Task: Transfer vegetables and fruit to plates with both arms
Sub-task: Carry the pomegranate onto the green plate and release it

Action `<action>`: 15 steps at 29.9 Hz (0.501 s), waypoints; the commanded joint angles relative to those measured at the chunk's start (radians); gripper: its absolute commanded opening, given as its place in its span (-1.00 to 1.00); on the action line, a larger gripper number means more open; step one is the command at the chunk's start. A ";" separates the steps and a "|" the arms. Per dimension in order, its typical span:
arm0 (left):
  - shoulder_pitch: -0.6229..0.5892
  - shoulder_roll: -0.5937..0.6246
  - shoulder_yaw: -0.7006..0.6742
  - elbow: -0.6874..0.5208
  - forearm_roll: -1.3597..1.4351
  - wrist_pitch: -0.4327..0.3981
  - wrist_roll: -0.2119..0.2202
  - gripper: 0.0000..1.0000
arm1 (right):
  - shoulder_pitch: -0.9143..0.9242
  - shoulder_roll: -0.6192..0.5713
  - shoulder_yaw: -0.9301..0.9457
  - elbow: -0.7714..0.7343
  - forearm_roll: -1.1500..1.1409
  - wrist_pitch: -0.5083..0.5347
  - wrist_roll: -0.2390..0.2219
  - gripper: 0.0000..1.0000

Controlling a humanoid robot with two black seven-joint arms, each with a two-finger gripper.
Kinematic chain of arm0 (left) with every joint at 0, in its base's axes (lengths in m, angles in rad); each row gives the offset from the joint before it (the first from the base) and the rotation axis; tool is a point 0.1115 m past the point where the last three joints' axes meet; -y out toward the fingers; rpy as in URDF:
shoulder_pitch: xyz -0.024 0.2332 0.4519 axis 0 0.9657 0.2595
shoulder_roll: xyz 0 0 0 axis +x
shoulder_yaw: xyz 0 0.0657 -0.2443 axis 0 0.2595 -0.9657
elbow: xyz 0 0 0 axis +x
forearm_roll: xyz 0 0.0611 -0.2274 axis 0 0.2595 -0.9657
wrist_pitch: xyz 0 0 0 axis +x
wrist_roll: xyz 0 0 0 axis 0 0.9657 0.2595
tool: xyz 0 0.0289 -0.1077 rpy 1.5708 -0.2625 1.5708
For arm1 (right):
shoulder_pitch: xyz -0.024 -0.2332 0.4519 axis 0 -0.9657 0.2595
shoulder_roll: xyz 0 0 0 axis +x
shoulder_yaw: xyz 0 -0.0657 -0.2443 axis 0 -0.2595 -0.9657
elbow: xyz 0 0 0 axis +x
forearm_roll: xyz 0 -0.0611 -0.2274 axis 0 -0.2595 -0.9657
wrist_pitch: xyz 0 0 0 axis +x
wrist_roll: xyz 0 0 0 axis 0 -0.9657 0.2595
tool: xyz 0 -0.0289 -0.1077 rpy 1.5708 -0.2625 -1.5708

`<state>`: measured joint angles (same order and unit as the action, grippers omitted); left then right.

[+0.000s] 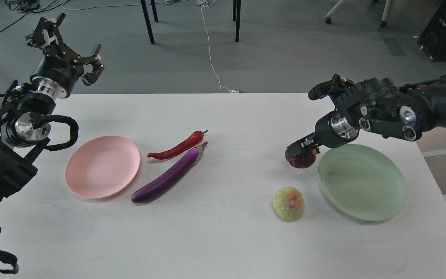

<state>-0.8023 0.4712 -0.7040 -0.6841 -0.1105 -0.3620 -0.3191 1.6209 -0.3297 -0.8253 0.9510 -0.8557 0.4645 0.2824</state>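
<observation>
At the right hand (303,146), grip unclear: dark red fruit (300,159).

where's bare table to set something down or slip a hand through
Free: the wide near strip in front of the pink plate, eggplant and yellow-green fruit; the middle lane between eggplant and fruit; the far edge. Both plates, the green plate too, lie bare. Crowded: chili beside eggplant, and the right pincer at the dark red fruit.

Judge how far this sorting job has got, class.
Done: nothing; the pink plate and green plate are both bare. Unclear: whether the right gripper has hold of the red fruit. Left: the chili, eggplant and yellow-green fruit; the left gripper is raised, open.
</observation>
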 commanded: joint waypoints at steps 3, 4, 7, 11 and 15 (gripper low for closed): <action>-0.001 0.000 0.000 -0.003 0.000 0.000 0.005 0.97 | 0.027 -0.098 -0.020 0.002 -0.064 0.000 -0.026 -0.05; -0.001 0.000 0.000 -0.003 0.000 0.000 0.005 0.97 | 0.019 -0.120 -0.024 0.002 -0.097 -0.001 -0.028 -0.05; -0.001 0.000 0.000 -0.005 0.000 0.000 0.005 0.97 | -0.016 -0.175 -0.028 0.002 -0.163 -0.010 -0.029 -0.04; -0.001 0.000 0.001 -0.005 0.000 0.000 0.006 0.97 | -0.067 -0.219 -0.028 0.000 -0.175 -0.030 -0.029 0.01; -0.001 0.000 0.001 -0.005 0.000 0.000 0.006 0.97 | -0.114 -0.235 -0.023 -0.005 -0.177 -0.040 -0.032 0.13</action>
<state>-0.8040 0.4711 -0.7026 -0.6888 -0.1104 -0.3631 -0.3131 1.5375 -0.5551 -0.8522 0.9502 -1.0307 0.4312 0.2523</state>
